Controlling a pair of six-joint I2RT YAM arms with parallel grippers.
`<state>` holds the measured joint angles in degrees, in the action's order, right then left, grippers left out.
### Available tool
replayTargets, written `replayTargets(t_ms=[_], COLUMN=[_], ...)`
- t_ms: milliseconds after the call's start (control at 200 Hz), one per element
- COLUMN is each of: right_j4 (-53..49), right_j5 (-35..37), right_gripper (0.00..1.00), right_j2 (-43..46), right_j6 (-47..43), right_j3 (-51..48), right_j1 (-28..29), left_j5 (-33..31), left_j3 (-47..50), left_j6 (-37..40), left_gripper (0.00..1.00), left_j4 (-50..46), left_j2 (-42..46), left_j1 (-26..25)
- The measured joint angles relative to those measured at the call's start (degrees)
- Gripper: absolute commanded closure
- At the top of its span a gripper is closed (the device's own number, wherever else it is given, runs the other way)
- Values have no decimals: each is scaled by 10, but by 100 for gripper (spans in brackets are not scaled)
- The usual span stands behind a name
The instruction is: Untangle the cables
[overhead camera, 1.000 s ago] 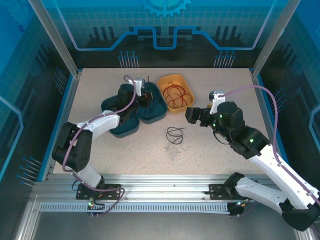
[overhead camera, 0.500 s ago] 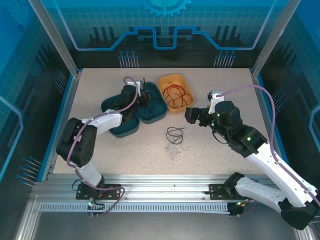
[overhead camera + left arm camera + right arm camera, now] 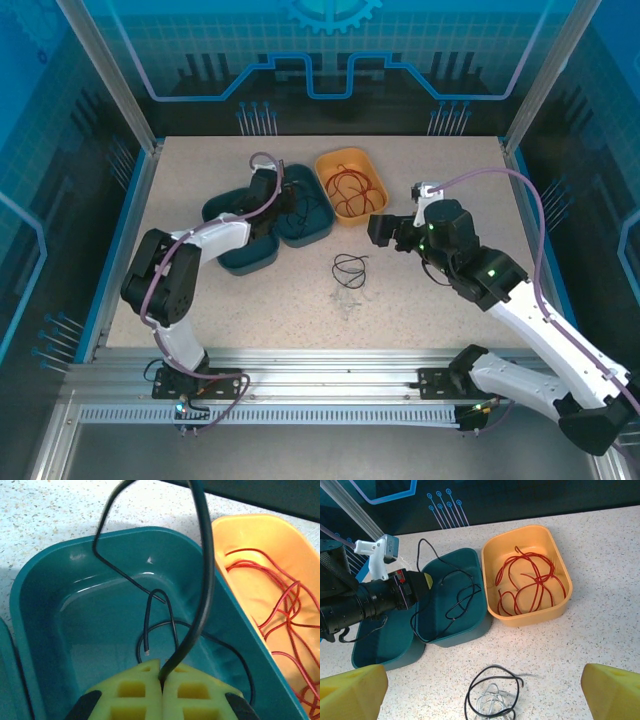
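Cable sorting, partly done.
Red cable (image 3: 532, 582) in orange tray (image 3: 520, 621); left gripper (image 3: 161, 677) clenched on black cable (image 3: 202, 580) over teal tray (image 3: 50, 580); black-and-white tangle (image 3: 492, 705) at trays' 6 o'clock unsorted; right gripper (image 3: 378, 230) released.

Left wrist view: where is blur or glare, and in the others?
Left wrist view: the black cable near the lens looks thick and soft; white glare streaks lie on the teal tray floor. Right wrist view: the yellow jaws at the bottom corners are blurred, the orange tray and red cable sharp. Top view: even light; the pale cable barely shows.
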<state>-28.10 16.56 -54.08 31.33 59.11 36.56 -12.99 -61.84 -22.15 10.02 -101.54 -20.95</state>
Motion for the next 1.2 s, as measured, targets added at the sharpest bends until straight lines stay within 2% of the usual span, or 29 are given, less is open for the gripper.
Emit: replayTargets(t_ms=[435, 560, 640, 725, 1006, 1201], right_j4=[0, 0, 0, 0, -3, -4], right_j5=[-3, -3, -3, -3, -3, -3], right_gripper=[0, 0, 0, 0, 0, 0], right_j2=[-7, -5, -3, -1, -1, -1], right_j6=[0, 0, 0, 0, 0, 0], right_j3=[0, -3, -5, -9, -12, -12], right_j1=[-3, -3, -4, -6, -7, -7], left_j5=[19, 23, 23, 26, 37, 39], left_j3=[-76, -91, -97, -100, -100, -100], left_j6=[2, 2, 2, 4, 15, 19], left_gripper=[100, 96, 89, 76, 55, 35], left_j4=[-12, -24, -32, -38, -55, -86], left_j2=[-71, -91, -100, -108, -111, -77], left_j1=[-10, -10, -9, -7, 0, 0])
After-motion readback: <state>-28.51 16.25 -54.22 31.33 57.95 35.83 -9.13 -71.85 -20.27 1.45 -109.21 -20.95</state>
